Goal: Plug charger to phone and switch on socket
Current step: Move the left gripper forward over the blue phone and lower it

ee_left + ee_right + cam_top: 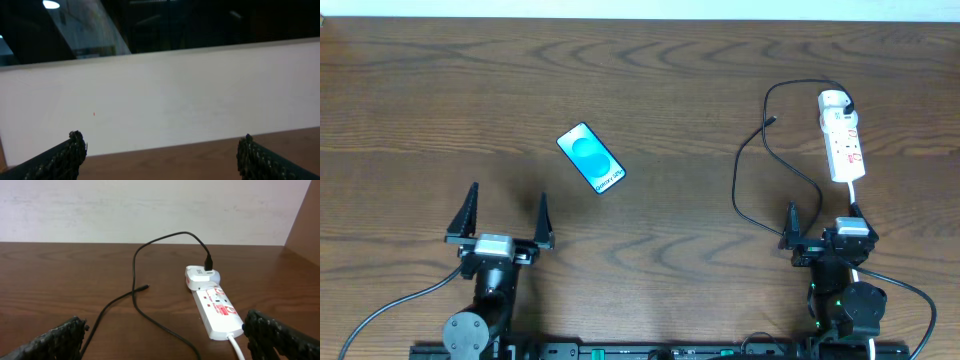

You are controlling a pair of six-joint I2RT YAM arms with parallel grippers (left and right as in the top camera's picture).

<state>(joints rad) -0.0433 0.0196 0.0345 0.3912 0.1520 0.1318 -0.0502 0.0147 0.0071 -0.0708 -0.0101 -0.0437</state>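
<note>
While left end effector and right end effector sit jaws apart, phone lies on counter, charger plugged into socket, tip loose.

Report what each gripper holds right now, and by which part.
Nothing is held. The left gripper and right gripper both stand open and empty; the phone, charger and socket lie untouched.

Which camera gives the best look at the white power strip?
The right wrist view: the power strip lies close ahead, its red switch marks and the charger plugged at its far end plain. Overhead shows it small, on the right. The left wrist view shows none of it.
</note>
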